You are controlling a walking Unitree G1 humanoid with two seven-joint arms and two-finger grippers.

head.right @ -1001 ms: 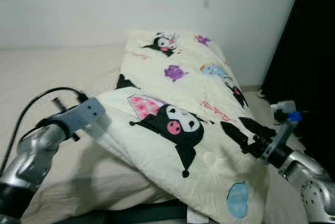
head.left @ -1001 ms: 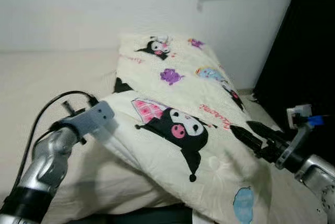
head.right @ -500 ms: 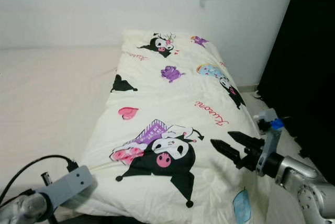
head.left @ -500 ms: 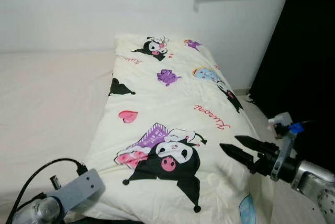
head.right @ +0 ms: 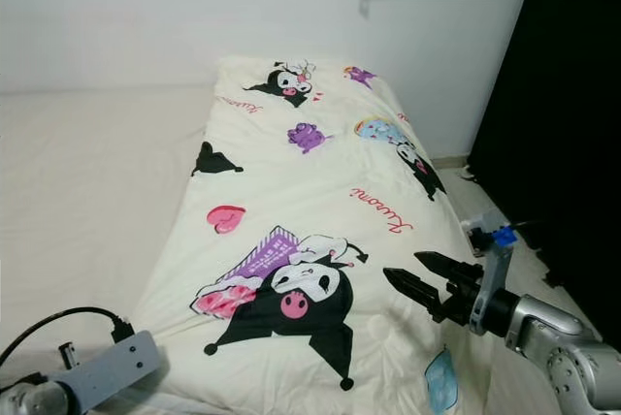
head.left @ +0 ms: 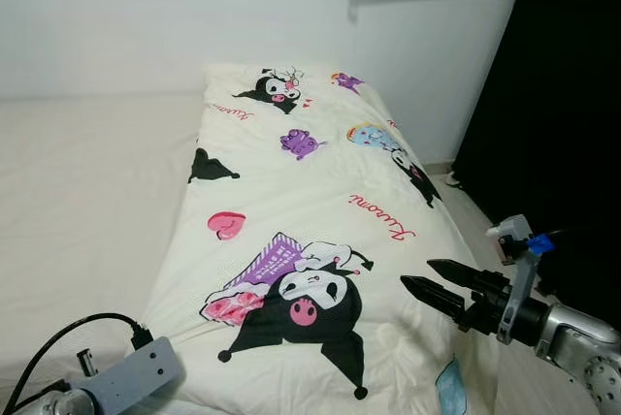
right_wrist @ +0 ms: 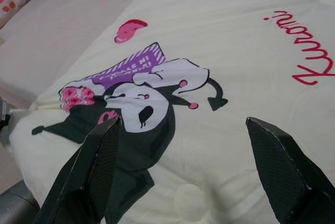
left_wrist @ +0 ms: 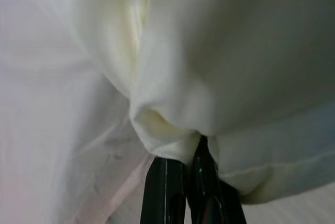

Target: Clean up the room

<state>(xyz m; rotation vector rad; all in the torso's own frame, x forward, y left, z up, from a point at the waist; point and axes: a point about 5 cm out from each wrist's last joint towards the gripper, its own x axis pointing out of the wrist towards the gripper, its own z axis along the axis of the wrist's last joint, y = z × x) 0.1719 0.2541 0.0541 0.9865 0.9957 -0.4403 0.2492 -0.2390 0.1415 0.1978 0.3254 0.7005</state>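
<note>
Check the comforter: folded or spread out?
Spread. The comforter lies flat along the bed, prints face up; left gripper pinches a corner edge.

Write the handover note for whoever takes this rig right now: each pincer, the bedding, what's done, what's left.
Left pincer: shut on a fold at the near corner of the cartoon-print quilt.
Right pincer: open, empty, above the quilt's near right part.
Quilt lies spread flat along the right side of the bed, print up.
Done: quilt laid out.
Left: release the corner, smooth the near edge if rumpled.
</note>
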